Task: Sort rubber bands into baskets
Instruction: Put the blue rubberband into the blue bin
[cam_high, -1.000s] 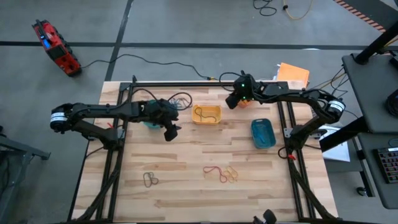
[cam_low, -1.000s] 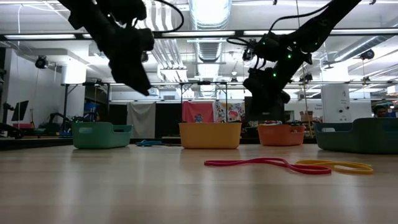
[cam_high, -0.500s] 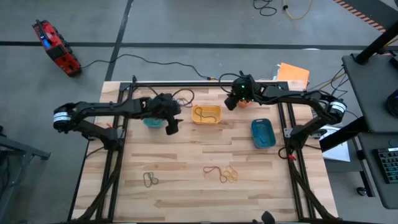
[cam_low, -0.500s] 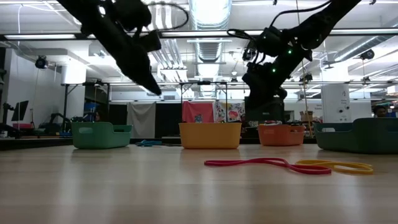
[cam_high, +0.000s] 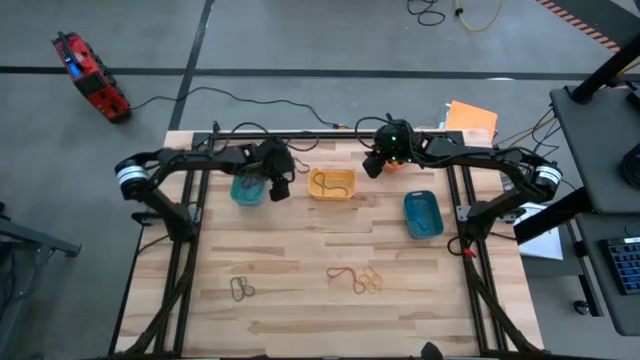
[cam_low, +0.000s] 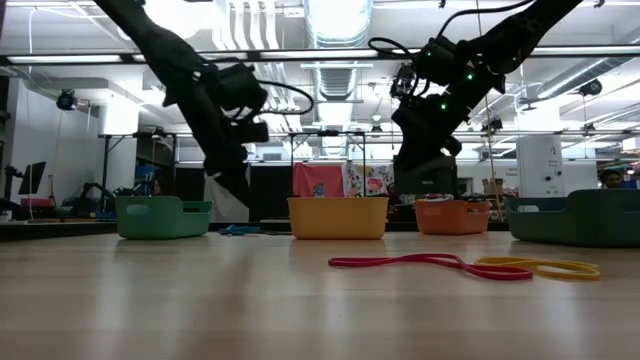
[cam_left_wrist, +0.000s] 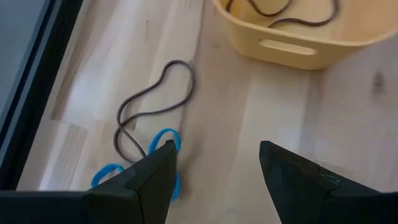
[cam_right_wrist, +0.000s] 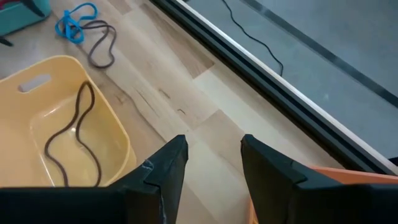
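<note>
Yellow basket (cam_high: 332, 184) near table's far edge, brown band (cam_right_wrist: 71, 140) inside. Blue band (cam_left_wrist: 163, 144) and dark band (cam_left_wrist: 152, 109) lie loose at its 9 o'clock. Left gripper (cam_left_wrist: 214, 168) hovers there, released, empty. Right gripper (cam_right_wrist: 213, 155) at 3 o'clock, parted, empty.

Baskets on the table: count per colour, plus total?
teal-green basket: 1
yellow basket: 1
orange basket: 1
blue basket: 1
Total: 4
</note>
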